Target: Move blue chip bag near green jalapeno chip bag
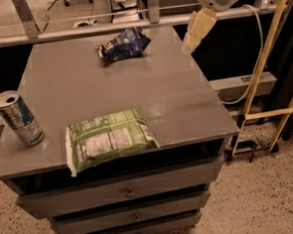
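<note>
The blue chip bag lies crumpled at the far middle of the grey table top. The green jalapeno chip bag lies flat at the near edge, label panel up, left of centre. The two bags are far apart. My gripper hangs on the cream-coloured arm over the table's far right edge. It points down and to the left, to the right of the blue bag and well above the table. It holds nothing that I can see.
A silver-blue drink can stands upright at the near left corner. The table has drawers below its front. A yellow frame and a white cable stand to the right. A rail runs behind the table.
</note>
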Robot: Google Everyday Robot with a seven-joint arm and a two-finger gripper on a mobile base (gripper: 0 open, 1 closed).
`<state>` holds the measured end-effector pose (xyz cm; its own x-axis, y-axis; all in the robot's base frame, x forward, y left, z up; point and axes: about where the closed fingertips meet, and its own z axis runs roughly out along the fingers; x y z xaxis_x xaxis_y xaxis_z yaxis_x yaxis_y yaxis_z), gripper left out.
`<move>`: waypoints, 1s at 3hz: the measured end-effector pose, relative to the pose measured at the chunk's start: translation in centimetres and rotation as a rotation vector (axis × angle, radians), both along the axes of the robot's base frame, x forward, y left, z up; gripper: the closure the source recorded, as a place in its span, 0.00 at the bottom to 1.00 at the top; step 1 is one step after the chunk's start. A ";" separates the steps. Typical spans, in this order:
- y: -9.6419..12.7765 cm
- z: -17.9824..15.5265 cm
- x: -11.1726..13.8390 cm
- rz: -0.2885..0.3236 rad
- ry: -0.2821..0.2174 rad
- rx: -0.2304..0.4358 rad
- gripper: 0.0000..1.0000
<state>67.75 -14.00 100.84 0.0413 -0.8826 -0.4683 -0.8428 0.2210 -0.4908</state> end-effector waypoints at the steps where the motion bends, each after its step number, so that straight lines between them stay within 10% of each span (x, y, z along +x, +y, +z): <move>1: 2.7 -1.2 2.6 0.047 -0.023 0.076 0.00; 3: 6.9 -4.9 9.9 0.016 -0.099 0.201 0.00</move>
